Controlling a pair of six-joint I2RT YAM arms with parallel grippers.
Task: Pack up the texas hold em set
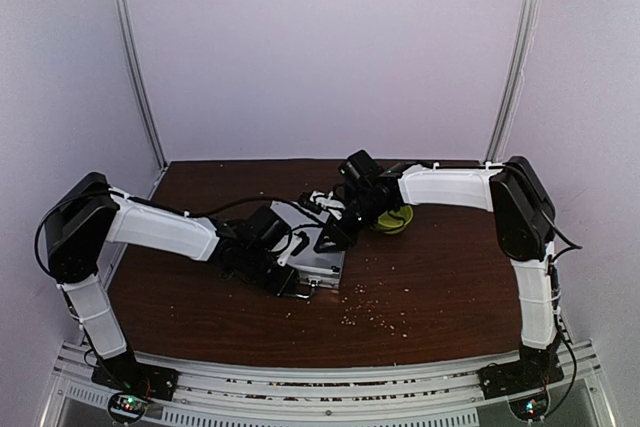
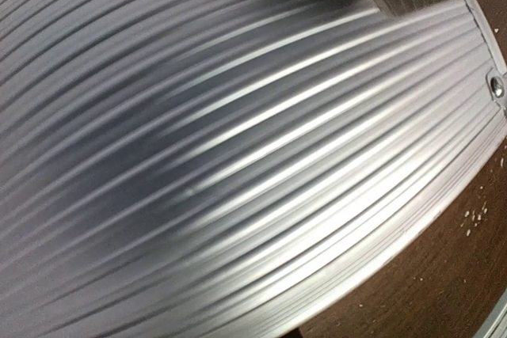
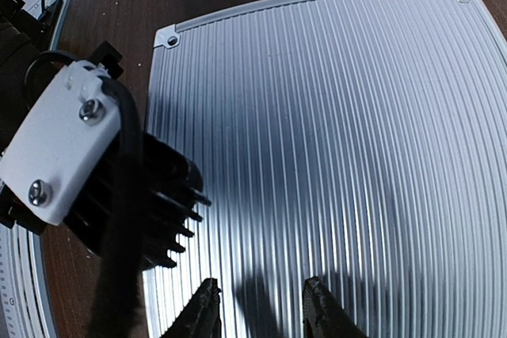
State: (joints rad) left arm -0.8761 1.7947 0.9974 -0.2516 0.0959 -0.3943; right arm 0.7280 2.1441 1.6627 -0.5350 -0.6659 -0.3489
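The silver ribbed aluminium briefcase point(image 1: 320, 259) lies closed and flat on the brown table. Its lid fills the left wrist view point(image 2: 238, 156) and most of the right wrist view point(image 3: 333, 116). My left gripper point(image 1: 288, 277) sits low at the case's near left edge, by the handle; its fingers do not show. My right gripper point(image 1: 335, 232) hovers just over the lid's near part, its fingers point(image 3: 207, 310) spread and empty above the ribs. Chips, card boxes, dice and the triangle are out of view.
A yellow-green bowl point(image 1: 393, 219) stands to the right of the case, under the right arm. Pale crumbs point(image 1: 375, 317) are scattered on the table to the front right. The left arm's white wrist point(image 3: 63, 156) is close beside the right gripper.
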